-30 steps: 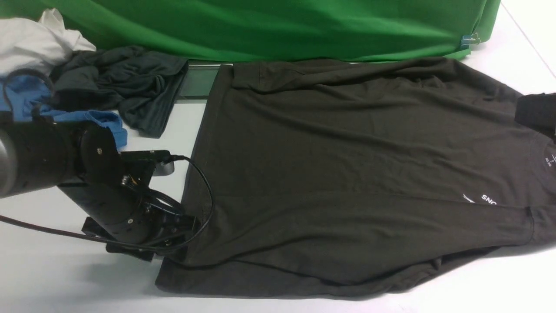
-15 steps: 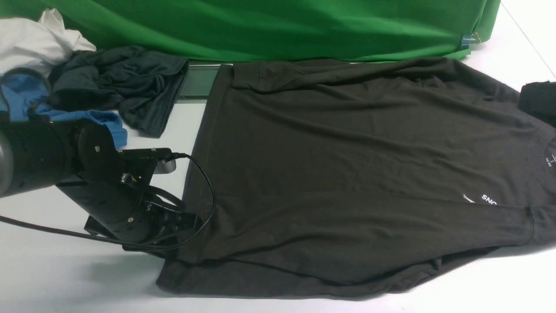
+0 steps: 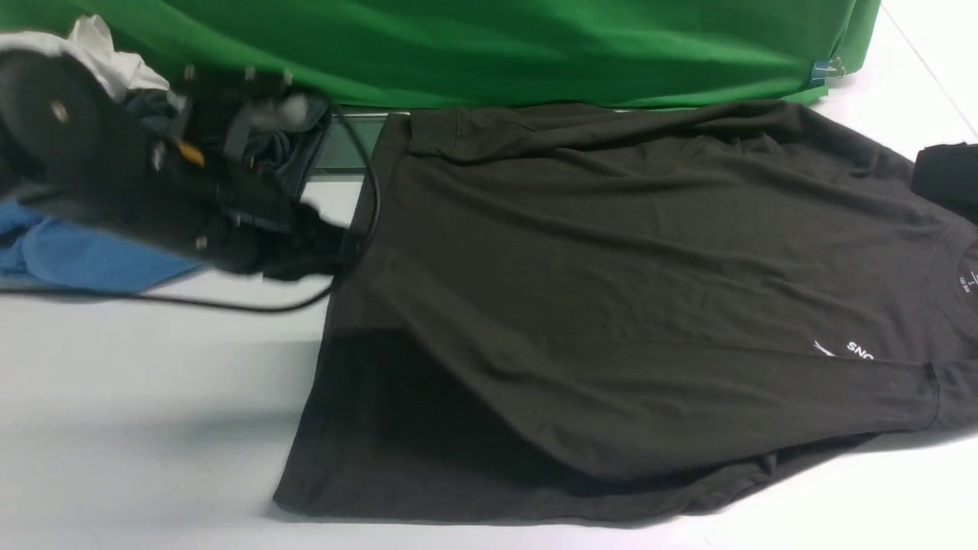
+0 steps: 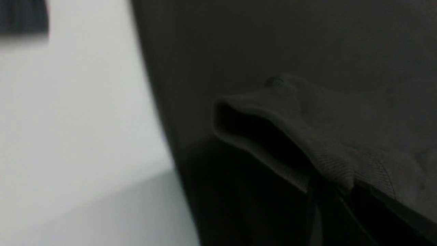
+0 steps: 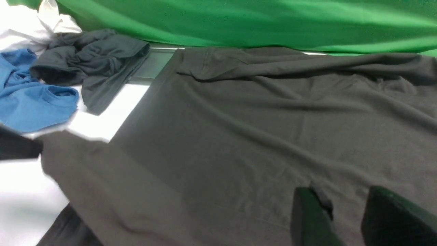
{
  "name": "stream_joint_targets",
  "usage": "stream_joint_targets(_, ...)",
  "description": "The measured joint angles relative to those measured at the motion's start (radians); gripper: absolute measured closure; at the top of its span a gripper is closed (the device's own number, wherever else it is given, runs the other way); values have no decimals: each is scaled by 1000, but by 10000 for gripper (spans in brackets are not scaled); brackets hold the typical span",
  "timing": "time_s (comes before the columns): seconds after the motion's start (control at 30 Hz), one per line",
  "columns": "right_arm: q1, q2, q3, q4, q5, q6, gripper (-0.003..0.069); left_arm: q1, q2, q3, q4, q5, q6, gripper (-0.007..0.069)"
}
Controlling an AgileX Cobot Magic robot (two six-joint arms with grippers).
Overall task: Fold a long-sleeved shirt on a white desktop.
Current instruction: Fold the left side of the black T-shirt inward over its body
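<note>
The dark long-sleeved shirt [image 3: 626,290] lies spread over the white desktop [image 3: 153,397], collar to the right. My left gripper [image 3: 325,246] is shut on a ribbed edge of the shirt [image 4: 307,143] at its left side. It holds that top layer raised off the layer beneath. In the left wrist view the left gripper [image 4: 324,194] shows only as dark shapes under the pinched fold. My right gripper [image 5: 348,212] hovers open over the shirt's upper part [image 5: 273,136], nothing between its green fingers [image 5: 310,218]. From the front, the right gripper [image 3: 947,179] is a dark block at the right edge.
A bright blue shirt [image 5: 30,102], a dark grey garment [image 5: 92,58] and a white cloth [image 5: 20,27] lie heaped at the back left. The silver-framed hatch [image 3: 348,145] sits by the green backdrop [image 3: 489,46]. The left arm's cable [image 3: 229,305] trails over the table.
My left gripper has shut on the shirt's near-left edge, then swung up and back with it, lifting the top layer. The right gripper has stayed put.
</note>
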Motion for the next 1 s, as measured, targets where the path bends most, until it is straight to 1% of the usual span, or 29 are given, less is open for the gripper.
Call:
stream_joint_targets(0.07,0,0,0,0,0,0,408,-1,0,-50,-21,-22,38,585)
stream_joint_targets(0.27,0,0,0,0,0,0,408,-1,2,-130,-29,-76,60,585)
stream_joint_targets(0.37,0,0,0,0,0,0,408,-1,19,-159,-50,-123,92,585)
stream_joint_targets(0.53,0,0,0,0,0,0,408,-1,98,-215,-95,-168,113,585)
stream_joint_targets(0.73,0,0,0,0,0,0,408,-1,195,-282,-97,-190,153,585)
stream_joint_targets(0.9,0,0,0,0,0,0,408,-1,281,-304,-98,-259,227,585)
stream_joint_targets(1.0,0,0,0,0,0,0,408,-1,312,-304,-98,-289,241,579)
